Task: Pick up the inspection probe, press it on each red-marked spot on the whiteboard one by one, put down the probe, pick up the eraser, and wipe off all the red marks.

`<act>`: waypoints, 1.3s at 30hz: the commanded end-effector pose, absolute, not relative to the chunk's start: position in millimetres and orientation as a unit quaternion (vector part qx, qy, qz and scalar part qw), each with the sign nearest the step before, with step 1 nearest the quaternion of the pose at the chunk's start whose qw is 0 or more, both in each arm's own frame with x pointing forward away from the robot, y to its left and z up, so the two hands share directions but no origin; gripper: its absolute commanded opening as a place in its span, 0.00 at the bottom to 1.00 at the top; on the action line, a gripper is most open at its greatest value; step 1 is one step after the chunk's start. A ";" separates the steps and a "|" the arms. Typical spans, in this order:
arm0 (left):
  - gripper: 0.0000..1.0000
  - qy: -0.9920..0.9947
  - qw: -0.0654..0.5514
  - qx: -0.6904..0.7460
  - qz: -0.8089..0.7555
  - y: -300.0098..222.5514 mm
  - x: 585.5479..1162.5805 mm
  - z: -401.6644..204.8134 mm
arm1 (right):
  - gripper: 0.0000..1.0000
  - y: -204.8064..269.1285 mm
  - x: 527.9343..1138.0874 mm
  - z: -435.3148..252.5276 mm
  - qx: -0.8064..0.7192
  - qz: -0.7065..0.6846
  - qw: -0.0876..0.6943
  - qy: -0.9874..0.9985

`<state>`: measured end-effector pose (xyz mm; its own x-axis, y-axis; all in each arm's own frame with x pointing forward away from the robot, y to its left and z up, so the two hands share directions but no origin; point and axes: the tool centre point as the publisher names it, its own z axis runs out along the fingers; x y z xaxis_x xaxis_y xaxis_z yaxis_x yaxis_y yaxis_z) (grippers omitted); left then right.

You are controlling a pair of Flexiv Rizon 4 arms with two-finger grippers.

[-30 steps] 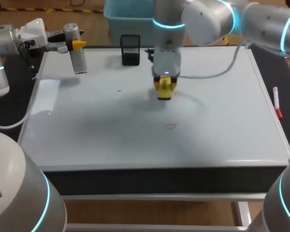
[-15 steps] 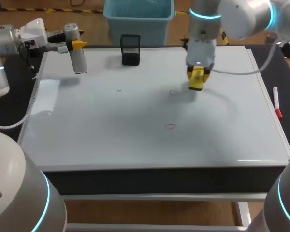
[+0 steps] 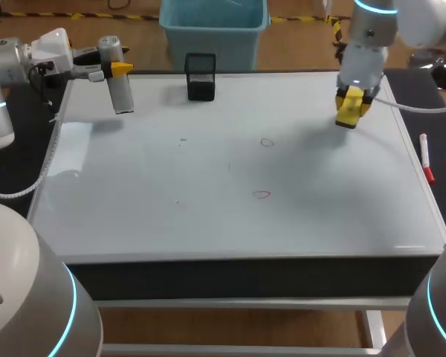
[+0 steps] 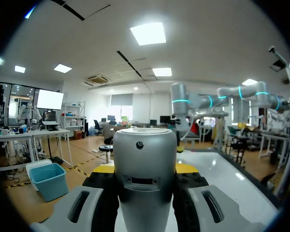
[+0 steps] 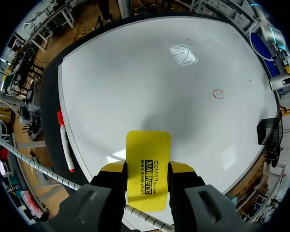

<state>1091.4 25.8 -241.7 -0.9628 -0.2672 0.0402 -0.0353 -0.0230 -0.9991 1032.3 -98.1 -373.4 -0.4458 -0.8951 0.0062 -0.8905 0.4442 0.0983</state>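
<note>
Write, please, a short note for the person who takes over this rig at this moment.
Left gripper: shut on the probe, at the far left corner of the whiteboard.
Right gripper: shut on the eraser, above the far right part.
Done: eraser picked up.
Left: put down the probe; wipe both red marks, the second nearer the front edge.
</note>
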 end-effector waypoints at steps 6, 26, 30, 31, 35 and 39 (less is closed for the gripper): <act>0.00 0.694 0.081 -0.108 -0.707 25.9 1092.1 -240.8 | 0.00 -128.2 1041.3 -376.4 0.522 -0.051 0.030 -0.851; 0.00 0.694 0.081 -0.108 -0.707 25.9 1092.1 -240.8 | 0.00 -156.8 1032.9 -369.8 0.530 -0.043 0.005 -0.847; 0.00 0.694 0.081 -0.108 -0.707 25.9 1092.1 -240.8 | 0.00 -156.8 1032.9 -369.8 0.530 -0.043 0.005 -0.847; 0.00 0.694 0.081 -0.108 -0.707 25.9 1092.1 -240.8 | 0.00 -156.8 1032.9 -369.8 0.530 -0.043 0.005 -0.847; 0.00 0.694 0.081 -0.108 -0.707 25.9 1092.1 -240.8 | 0.00 -156.8 1032.9 -369.8 0.530 -0.043 0.005 -0.847; 0.00 0.694 0.081 -0.108 -0.707 25.9 1092.1 -240.8 | 0.00 -156.8 1032.9 -369.8 0.530 -0.043 0.005 -0.847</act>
